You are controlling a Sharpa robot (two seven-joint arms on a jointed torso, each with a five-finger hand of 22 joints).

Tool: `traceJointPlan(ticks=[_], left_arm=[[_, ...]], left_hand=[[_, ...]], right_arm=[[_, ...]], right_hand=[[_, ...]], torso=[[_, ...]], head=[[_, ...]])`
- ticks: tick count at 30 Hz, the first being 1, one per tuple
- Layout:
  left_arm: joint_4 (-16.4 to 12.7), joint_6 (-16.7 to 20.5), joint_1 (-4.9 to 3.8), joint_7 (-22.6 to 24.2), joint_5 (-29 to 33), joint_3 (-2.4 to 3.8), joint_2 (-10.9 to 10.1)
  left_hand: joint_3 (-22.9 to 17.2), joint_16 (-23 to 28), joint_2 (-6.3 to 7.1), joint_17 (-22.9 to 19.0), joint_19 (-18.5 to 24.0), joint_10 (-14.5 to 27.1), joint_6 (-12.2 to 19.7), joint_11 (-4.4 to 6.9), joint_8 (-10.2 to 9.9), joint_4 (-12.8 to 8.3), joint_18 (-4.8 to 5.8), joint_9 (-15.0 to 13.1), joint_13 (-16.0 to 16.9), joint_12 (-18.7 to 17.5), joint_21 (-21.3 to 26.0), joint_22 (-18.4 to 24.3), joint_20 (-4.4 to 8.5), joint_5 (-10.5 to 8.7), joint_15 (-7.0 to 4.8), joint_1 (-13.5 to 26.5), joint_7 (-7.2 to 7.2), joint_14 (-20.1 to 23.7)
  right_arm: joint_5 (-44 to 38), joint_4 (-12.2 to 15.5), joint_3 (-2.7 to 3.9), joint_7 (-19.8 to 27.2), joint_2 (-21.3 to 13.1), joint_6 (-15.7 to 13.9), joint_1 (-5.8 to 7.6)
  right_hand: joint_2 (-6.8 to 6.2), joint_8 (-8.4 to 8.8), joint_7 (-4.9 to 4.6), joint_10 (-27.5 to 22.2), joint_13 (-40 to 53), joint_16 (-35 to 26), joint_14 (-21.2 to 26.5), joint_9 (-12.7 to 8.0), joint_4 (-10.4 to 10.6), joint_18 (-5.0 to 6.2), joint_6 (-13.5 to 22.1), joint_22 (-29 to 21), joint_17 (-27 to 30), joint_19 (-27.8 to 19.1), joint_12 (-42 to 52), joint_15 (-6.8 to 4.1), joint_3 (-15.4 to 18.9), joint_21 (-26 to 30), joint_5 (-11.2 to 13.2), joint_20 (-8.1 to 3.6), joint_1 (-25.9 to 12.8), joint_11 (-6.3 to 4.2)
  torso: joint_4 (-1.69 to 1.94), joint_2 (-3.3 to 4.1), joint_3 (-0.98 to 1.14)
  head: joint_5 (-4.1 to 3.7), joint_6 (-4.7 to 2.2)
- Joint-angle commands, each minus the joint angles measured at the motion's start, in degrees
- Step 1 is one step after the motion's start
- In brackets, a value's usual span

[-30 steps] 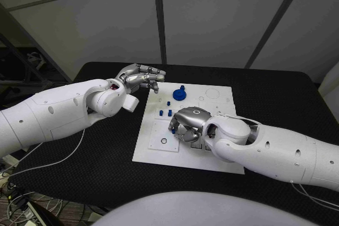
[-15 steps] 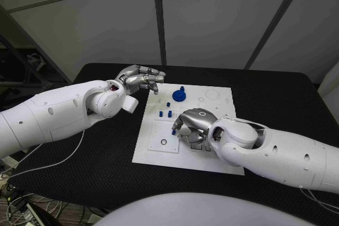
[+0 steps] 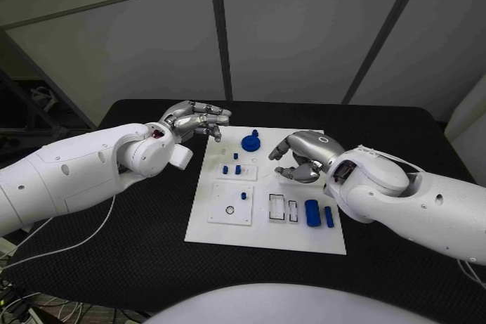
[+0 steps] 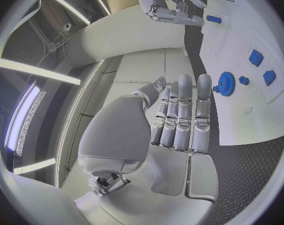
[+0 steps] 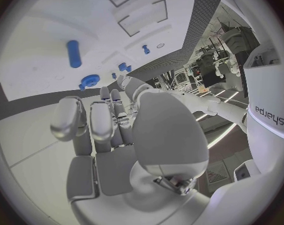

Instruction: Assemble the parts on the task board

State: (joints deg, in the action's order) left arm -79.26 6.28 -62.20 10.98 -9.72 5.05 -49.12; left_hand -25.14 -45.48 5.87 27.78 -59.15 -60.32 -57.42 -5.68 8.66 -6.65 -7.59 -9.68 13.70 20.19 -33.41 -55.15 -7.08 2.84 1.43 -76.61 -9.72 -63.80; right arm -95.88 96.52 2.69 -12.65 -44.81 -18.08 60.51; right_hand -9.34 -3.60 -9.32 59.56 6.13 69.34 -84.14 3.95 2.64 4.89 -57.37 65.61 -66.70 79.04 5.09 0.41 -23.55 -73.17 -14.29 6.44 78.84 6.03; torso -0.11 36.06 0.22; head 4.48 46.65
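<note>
While my right hand (image 3: 299,159) lifts off the white task board (image 3: 228,229), holding nothing.
Two blue oblong parts (image 3: 319,215) now lie uncovered; left hand (image 3: 197,120) waits, fingers curled, empty.

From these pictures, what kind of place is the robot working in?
Probably a robotics lab or test cell: a black table holding a white task board with blue parts, loose cables, plain panel walls behind.
</note>
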Motion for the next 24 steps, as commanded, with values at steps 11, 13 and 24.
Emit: traceJointPlan(ticks=[11, 13, 24], left_arm=[[0.01, -1.37, -0.07, 0.14, 0.22, 0.00, 0.01], [0.04, -1.43, -0.07, 0.15, 0.22, 0.00, 0.02], [-0.10, -1.51, -0.08, 0.22, 0.23, 0.00, -0.19]], left_hand=[[0.24, 0.33, -0.10, -0.11, -0.11, 0.58, 0.57, -0.22, 0.26, -0.13, -2.82, 0.08, 0.07, 0.43, 0.39, 0.11, -0.25, 0.05, 0.26, 0.37, -0.15, 0.32], [0.24, 0.33, -0.10, -0.11, -0.11, 0.58, 0.57, -0.22, 0.26, -0.13, -2.82, 0.08, 0.07, 0.43, 0.39, 0.11, -0.25, 0.05, 0.26, 0.37, -0.15, 0.32], [0.26, 0.34, -0.11, -0.14, -0.11, 0.66, 0.63, -0.24, 0.27, -0.10, -2.82, 0.09, 0.07, 0.47, 0.44, 0.14, -0.27, 0.05, 0.29, 0.41, -0.17, 0.35]], right_arm=[[1.12, 1.46, 0.89, -5.53, -4.98, 11.15, 1.02], [0.79, 1.36, 0.90, -5.74, -4.79, 11.83, 1.03], [0.25, -0.83, 0.86, -5.73, -2.73, 12.28, 1.04]], right_hand=[[-0.77, -0.07, 1.34, -2.60, -0.99, 0.10, -1.62, -0.05, 1.19, 0.57, 1.30, -1.29, 0.83, -0.03, 1.08, 0.29, 4.02, 1.19, 2.19, 0.07, -0.32, -0.04], [-0.67, -0.03, 1.47, -2.84, -1.11, 0.06, -1.58, -0.08, 1.42, 0.59, 1.73, -1.44, 1.00, -0.06, 1.35, 0.29, 4.60, 1.32, 2.38, 0.08, -0.05, -0.01], [0.77, -0.20, 1.16, -1.61, -1.25, -0.15, -1.48, 0.01, 2.07, 0.54, 1.98, -1.21, 1.69, 0.29, 3.27, 0.15, 4.99, 1.19, 2.30, -0.01, 1.20, -0.30]], torso=[[0.04, 0.03, -0.04], [0.09, 0.05, -0.06], [0.02, 0.08, -0.07]], head=[[-1.00, -0.59], [-1.05, -0.66], [-0.82, -0.61]])
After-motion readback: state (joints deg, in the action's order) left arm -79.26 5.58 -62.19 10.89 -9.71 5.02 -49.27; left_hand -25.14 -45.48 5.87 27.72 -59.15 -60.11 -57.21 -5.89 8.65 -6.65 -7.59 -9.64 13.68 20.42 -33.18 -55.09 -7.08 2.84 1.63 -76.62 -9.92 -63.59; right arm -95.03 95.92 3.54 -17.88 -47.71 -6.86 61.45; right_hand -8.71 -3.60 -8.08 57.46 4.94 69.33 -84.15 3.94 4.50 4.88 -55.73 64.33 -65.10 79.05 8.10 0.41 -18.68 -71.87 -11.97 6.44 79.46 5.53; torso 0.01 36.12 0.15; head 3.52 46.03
